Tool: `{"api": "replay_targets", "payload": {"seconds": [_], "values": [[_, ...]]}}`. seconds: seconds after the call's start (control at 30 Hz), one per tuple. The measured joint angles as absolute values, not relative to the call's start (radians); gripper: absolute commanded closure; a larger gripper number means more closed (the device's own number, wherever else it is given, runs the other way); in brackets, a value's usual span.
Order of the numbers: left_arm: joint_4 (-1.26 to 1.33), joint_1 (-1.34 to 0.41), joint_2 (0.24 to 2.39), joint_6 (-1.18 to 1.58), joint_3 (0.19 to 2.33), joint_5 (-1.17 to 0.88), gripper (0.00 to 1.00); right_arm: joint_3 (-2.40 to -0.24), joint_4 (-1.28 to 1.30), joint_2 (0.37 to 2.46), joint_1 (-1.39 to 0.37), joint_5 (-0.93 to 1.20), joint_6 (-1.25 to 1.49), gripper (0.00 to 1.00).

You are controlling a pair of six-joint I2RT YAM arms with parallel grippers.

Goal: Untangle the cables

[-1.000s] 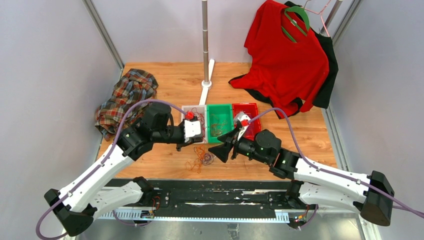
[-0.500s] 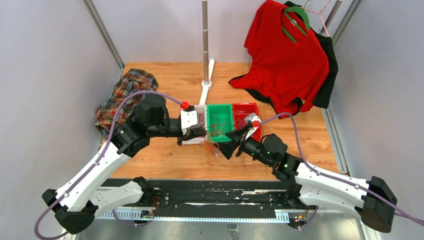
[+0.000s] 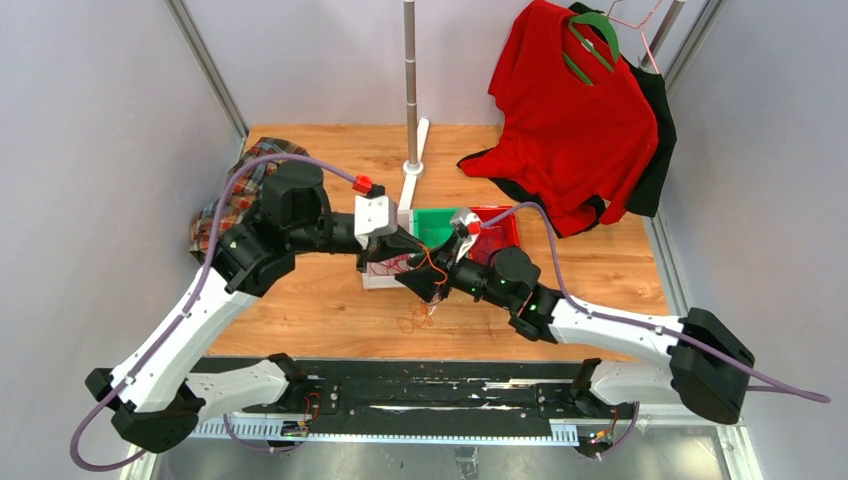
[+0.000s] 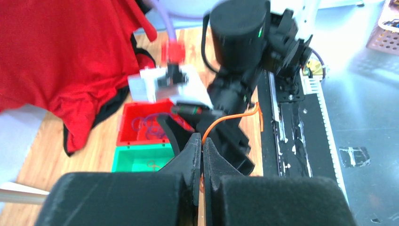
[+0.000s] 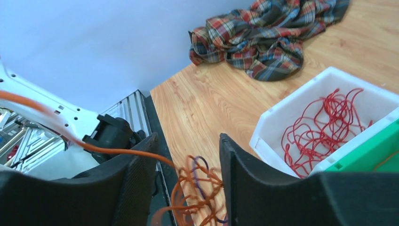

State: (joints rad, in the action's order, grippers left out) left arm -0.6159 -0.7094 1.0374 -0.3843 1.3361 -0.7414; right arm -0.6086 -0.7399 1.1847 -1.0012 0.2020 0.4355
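Observation:
My left gripper (image 3: 408,252) is shut on a thin orange cable (image 4: 225,120) and holds it up over the front of the bins; the left wrist view shows the cord pinched between the closed jaws of the left gripper (image 4: 202,143). The cable runs down into a tangle (image 3: 418,312) of orange and purple cables hanging just over the table. My right gripper (image 3: 423,283) is just below the left one. In its wrist view the right gripper (image 5: 188,137) stands open, with the tangle (image 5: 200,188) between its fingers (image 5: 134,183).
Three bins sit side by side: a white bin (image 5: 277,120) holding red cables (image 5: 324,127), a green bin (image 3: 440,222) and a red bin (image 3: 497,226). A plaid shirt (image 3: 232,195) lies at the left. A pole stand (image 3: 411,90) and hung red shirt (image 3: 570,110) are behind.
The left gripper rose and moved right, lifting the orange cable and tangle off the table. The right gripper swung left to the tangle, and its jaws narrowed a little.

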Motion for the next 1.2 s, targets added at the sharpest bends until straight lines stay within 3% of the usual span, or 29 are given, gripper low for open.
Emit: {"api": "replay_targets", "payload": {"seconds": [0.1,0.67,0.93,1.2], "values": [[-0.63,-0.709,1.055,-0.376,1.425,-0.764,1.0,-0.606,-0.759,1.234,-1.001,0.198,0.455,0.61],[-0.547,-0.709,1.153,-0.345,1.855,-0.719,1.0,-0.374,-0.81,1.285,-1.002,0.108,0.594,0.69],[-0.469,-0.709,1.209,-0.385,2.03,-0.64,1.0,-0.349,-0.784,1.293,-1.015,0.078,0.625,0.56],[-0.343,-0.709,1.257,-0.487,2.161,-0.568,1.0,-0.347,-0.744,1.297,-1.015,0.062,0.638,0.54]]}}
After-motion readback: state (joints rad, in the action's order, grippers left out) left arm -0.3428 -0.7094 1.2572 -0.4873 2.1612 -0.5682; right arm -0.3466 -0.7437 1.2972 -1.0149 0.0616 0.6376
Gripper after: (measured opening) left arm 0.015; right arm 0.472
